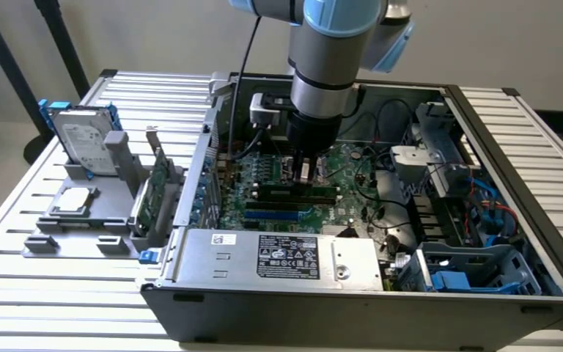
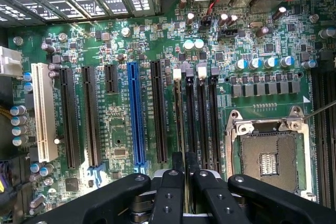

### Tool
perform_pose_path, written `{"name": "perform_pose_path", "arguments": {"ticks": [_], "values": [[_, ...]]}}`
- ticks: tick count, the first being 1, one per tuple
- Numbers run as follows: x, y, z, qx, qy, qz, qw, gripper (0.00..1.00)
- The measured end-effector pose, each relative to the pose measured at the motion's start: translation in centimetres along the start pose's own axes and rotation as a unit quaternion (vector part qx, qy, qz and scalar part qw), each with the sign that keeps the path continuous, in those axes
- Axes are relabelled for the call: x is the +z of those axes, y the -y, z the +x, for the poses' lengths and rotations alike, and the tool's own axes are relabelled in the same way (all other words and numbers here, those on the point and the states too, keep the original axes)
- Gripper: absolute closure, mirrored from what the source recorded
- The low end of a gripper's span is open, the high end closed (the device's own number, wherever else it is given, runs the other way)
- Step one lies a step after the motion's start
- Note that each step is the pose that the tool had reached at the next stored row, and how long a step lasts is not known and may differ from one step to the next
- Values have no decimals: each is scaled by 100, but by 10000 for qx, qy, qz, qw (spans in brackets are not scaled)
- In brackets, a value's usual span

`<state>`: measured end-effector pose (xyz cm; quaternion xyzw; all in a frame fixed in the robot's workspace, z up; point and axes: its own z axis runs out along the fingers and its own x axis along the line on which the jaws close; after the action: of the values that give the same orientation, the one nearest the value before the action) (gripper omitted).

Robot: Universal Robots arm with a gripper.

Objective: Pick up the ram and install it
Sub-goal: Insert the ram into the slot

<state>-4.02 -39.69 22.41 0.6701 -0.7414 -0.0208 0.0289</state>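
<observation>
1. Black metal forms the open computer case [image 1: 360,315], which lies on a slatted aluminium table [image 1: 27,293]; the green motherboard [image 1: 355,158] is visible inside it.
2. The grey and light blue robot arm reaches down into the case, and its black gripper [image 1: 306,182] is over the row of long black memory slots [image 2: 202,119].
3. The ram [image 1: 286,195], a long, thin green stick with black chips, stands on its edge at these slots, directly under the gripper.
4. The fingers [image 2: 169,192] are almost closed, with only a narrow gap between them, and they seem to pinch the upper edge of the ram near its middle.
5. In the wrist view, the gripper [image 2: 184,157] is between the blue expansion slot [image 2: 136,114] and the silver processor socket [image 2: 270,156].
6. Whether the ram is fully seated in a slot, I cannot tell.
7. Outside the case, at the exterior view's left, a grey plastic holder [image 1: 76,220] carries a silver hard drive [image 1: 84,139] and a green expansion card [image 1: 159,194], both upright.
8. A silver power supply box [image 1: 281,257] with a label sits at the near wall of the case.
</observation>
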Motion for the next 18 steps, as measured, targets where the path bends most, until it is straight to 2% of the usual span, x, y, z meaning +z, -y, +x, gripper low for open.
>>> {"name": "perform_pose_path", "arguments": {"ticks": [18], "values": [[18, 0, -4, -45, -28, -6, 10000, 85]]}}
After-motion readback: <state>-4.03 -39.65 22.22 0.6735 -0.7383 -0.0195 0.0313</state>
